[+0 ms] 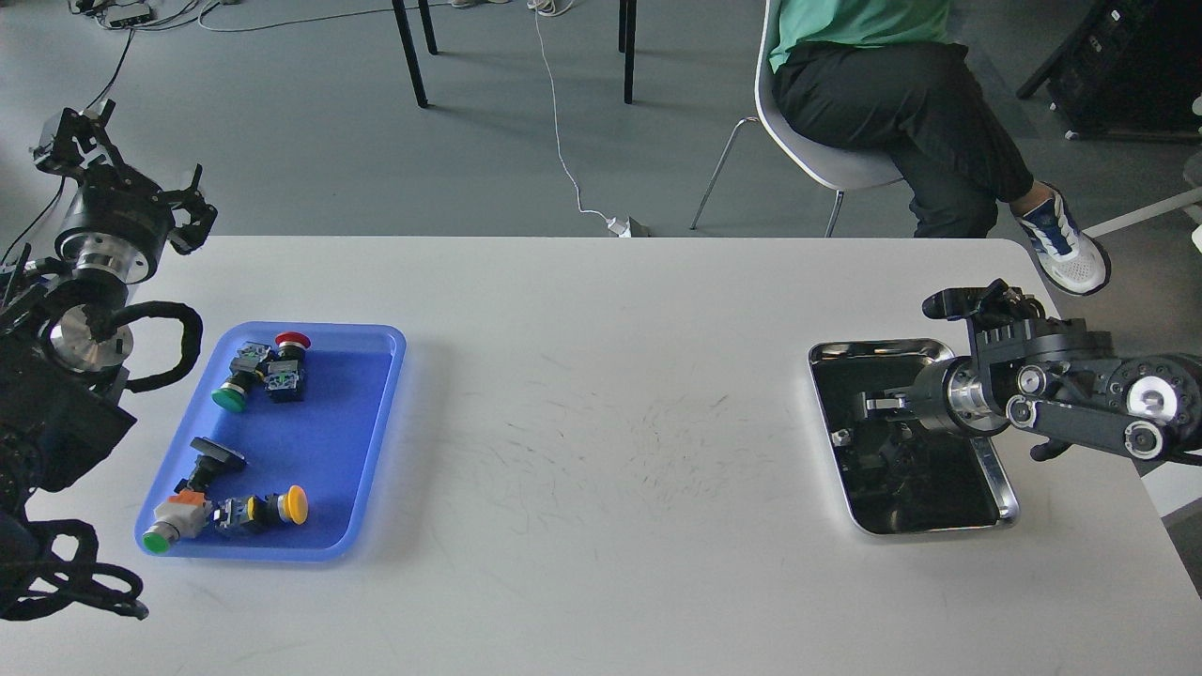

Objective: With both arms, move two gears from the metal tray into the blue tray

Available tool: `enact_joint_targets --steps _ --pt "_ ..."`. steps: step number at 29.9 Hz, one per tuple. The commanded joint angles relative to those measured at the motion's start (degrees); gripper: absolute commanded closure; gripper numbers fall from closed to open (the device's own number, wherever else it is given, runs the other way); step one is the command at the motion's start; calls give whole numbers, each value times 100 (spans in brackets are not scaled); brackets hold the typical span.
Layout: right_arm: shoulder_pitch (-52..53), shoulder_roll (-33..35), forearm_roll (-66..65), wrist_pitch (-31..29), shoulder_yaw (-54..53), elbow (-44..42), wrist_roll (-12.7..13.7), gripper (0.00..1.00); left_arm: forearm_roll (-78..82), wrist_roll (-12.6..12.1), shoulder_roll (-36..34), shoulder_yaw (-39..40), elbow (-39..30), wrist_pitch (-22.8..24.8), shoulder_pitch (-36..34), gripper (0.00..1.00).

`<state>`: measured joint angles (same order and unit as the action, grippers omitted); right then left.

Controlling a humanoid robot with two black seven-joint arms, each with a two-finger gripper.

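Observation:
The metal tray [878,349] lies at the table's right, its floor dark and reflective. I cannot make out the gears on it. My right gripper [870,406] comes in from the right and hangs low over the tray's far half. Its fingers are dark against the floor, so I cannot tell whether they are open. The blue tray [347,441] lies at the table's left. My left gripper [131,171] is open and empty, raised beyond the table's far left corner, well clear of the blue tray.
Several push-button switches [258,371] with red, green and yellow caps lie in the blue tray. A seated person [892,84] on a white chair is behind the table's far right edge. Cables run across the floor.

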<state>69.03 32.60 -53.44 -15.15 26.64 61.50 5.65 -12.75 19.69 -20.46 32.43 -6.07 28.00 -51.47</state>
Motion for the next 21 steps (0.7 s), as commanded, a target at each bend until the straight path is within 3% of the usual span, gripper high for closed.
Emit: enact_joint_targets --steps 1,3,5,17,21 --pt "58 1 0 -93 8 2 -3 76 0 0 -10 0 0 0 -3 1" --pt "111 1 0 -128 8 2 -11 84 0 0 -19 0 0 0 -3 1" --pt "172 -8 9 -155 8 11 -20 98 0 0 -19 0 0 0 -3 1" --pt "1095 -25 403 -164 0 581 -38 98 9 0 -19 0 0 0 -3 1" --pt "1385 -332 983 -137 -1 1012 -117 98 0 0 -37 0 0 0 -3 1"
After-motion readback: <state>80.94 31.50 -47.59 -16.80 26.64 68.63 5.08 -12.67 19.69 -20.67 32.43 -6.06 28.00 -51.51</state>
